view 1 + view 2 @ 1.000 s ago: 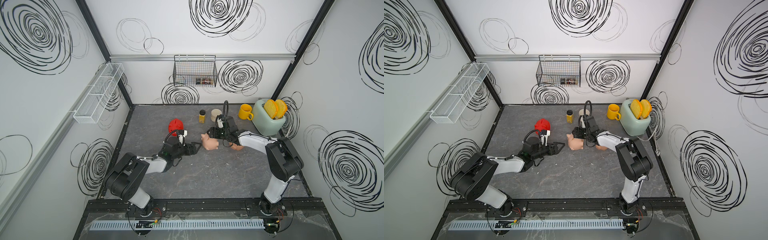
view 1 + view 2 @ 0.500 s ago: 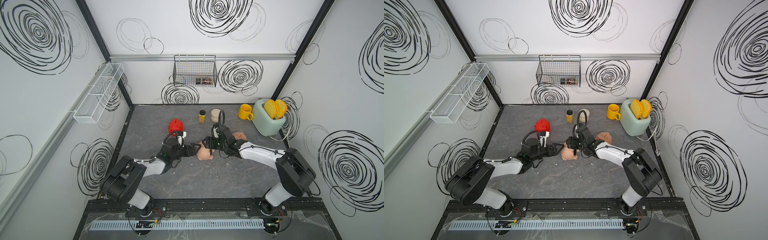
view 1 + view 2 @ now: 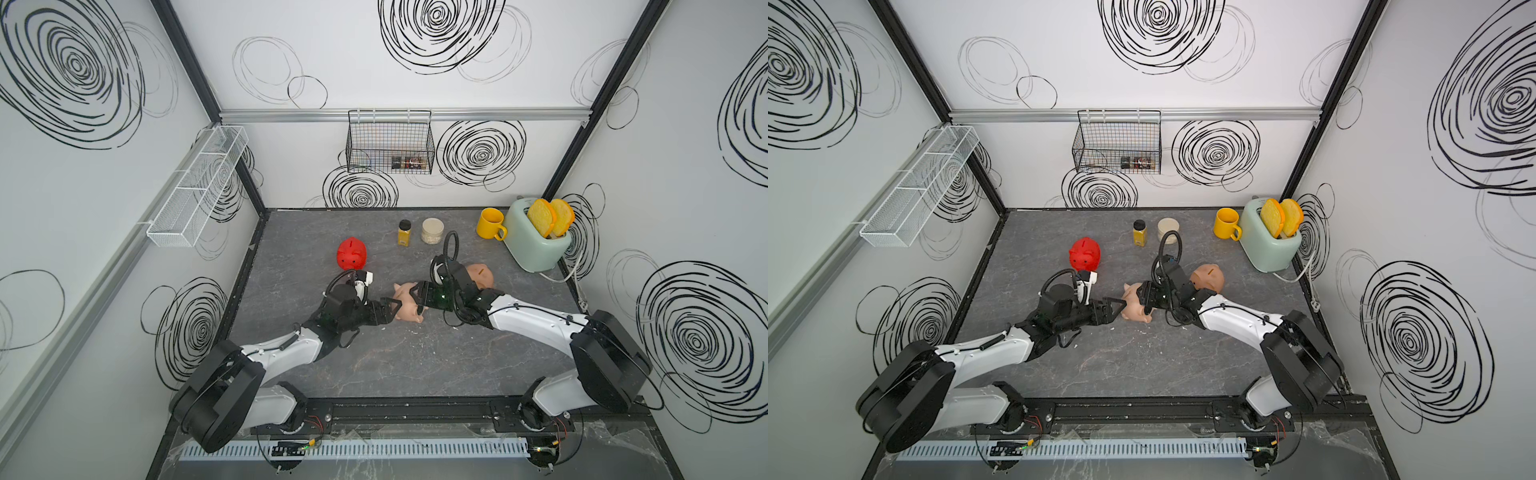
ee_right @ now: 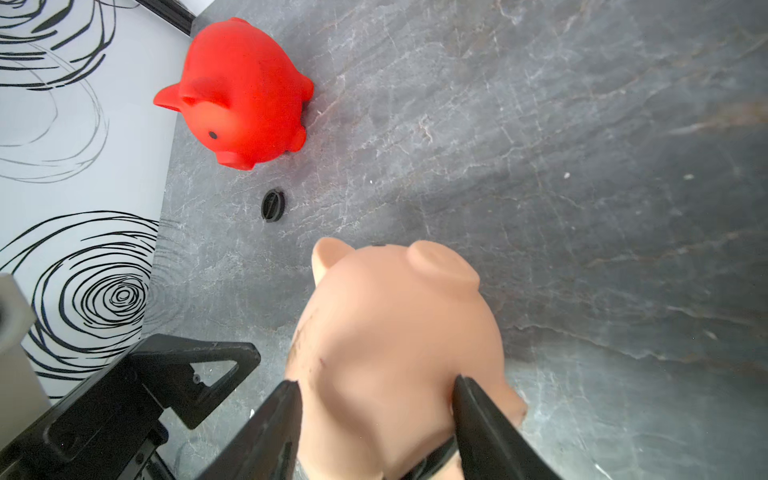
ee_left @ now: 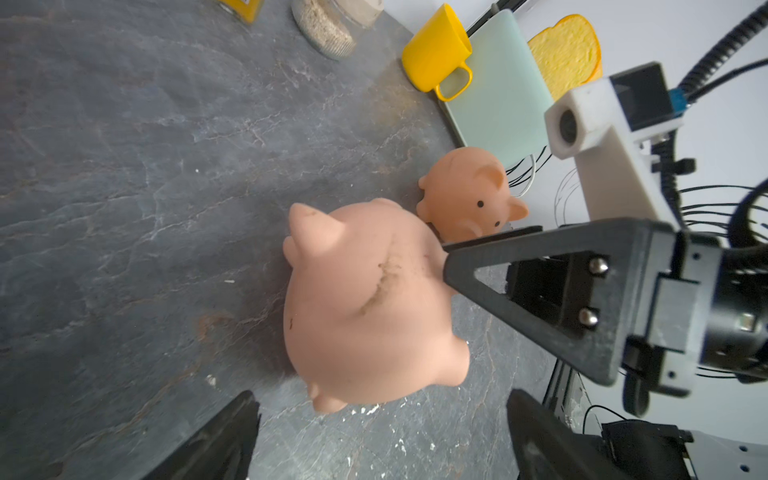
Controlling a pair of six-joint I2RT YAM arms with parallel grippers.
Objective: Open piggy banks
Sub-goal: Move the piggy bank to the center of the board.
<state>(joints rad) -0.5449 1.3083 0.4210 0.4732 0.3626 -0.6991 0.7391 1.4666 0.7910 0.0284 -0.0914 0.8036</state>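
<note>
Since a sec ago the pale pink pig [image 3: 409,305] has slid toward the front-left of the table [image 3: 415,365] w/ the R gripper [image 4: 374,381], and the L gripper [image 5: 381,397] has come up to meet it; pig now lies mid-table btwn the two grippers, looks tipped over, its back w/ a brown scuff facing the L gripper; R gripper's black fingers [image 4: 274,419] press both flanks of the pig, grasping it; L gripper's fingers are spread wide, released, holding nothing; pig's near end sits just at the gap btwn their tips, contact unclear; loose black plug [image 4: 272,204] lies on the table btwn this pig and the red pig [image 3: 351,254], seen in R wrist view; red pig stands upright toward back-left, well apart; peach-tan pig [image 3: 480,274] stands just behind the R gripper; along the back: spice jar [image 3: 404,232] w/ black lid, round jar [image 3: 432,230], yellow mug [image 3: 489,223], mint toaster [image 3: 534,245] w/ two toast slices [image 3: 550,218]; wire basket [image 3: 390,141] on back wall holds small items, print too small to read; white mesh shelf [image 3: 197,187] on left wall.
</note>
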